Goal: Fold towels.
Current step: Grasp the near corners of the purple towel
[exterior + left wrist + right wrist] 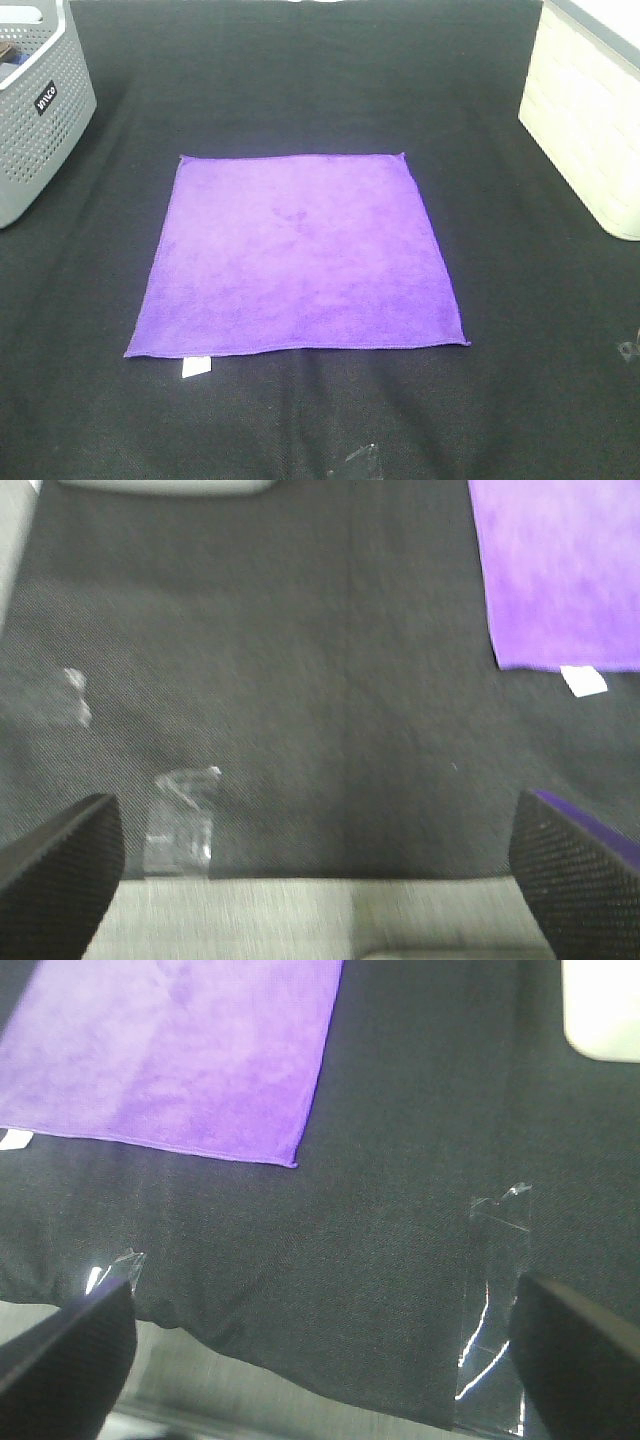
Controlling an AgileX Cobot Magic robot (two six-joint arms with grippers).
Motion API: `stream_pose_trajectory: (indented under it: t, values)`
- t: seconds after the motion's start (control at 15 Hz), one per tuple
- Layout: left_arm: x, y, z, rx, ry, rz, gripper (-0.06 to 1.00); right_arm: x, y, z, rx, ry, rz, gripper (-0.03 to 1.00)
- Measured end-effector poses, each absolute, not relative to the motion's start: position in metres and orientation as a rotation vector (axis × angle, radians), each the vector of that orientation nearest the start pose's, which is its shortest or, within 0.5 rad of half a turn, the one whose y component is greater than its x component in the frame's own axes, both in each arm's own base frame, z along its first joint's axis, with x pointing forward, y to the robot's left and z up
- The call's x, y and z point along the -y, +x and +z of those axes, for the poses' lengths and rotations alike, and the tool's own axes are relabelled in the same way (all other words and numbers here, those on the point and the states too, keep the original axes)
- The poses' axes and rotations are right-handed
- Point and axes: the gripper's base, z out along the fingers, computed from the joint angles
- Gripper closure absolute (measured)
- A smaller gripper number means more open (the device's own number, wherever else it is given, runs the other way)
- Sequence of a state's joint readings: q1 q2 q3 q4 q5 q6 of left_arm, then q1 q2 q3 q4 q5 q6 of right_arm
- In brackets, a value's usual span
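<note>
The bright purple towel point(298, 252) lies flat and unfolded in the middle of the black table cover, with a small white tag point(196, 367) at its near left corner. No gripper shows in the exterior high view. In the left wrist view the towel point(560, 570) and tag point(583, 680) lie ahead of my left gripper point(318, 885), which is open and empty near the table's front edge. In the right wrist view the towel's near right corner point(180, 1060) lies ahead of my right gripper point(325, 1350), also open and empty.
A grey perforated basket point(35, 110) stands at the back left. A white bin point(590, 120) stands at the back right. Clear tape patches point(490, 1300) hold the black cover near the front edge, one also in the left wrist view point(180, 820).
</note>
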State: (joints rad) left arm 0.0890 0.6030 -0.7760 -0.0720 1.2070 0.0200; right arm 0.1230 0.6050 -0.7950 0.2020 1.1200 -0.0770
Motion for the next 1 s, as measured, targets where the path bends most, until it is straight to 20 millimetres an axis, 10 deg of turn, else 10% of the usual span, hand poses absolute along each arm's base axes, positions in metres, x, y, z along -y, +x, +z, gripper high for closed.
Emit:
stream_pose_trajectory:
  t: [0.2,0.53,1.0]
  values:
    - [-0.002,0.143,0.34,-2.636,-0.069,-0.123,-0.05,-0.042,0.167,0.326,-2.636,-0.254,0.349,0.01]
    - [0.013,0.207,0.306,-2.735,0.002,-0.462,-0.05,-0.066,0.229,0.279,-2.709,-0.327,0.667,0.01]
    - [0.019,0.268,0.247,-2.777,-0.069,-0.679,-0.05,-0.038,0.27,0.243,-2.697,-0.096,0.875,0.01]
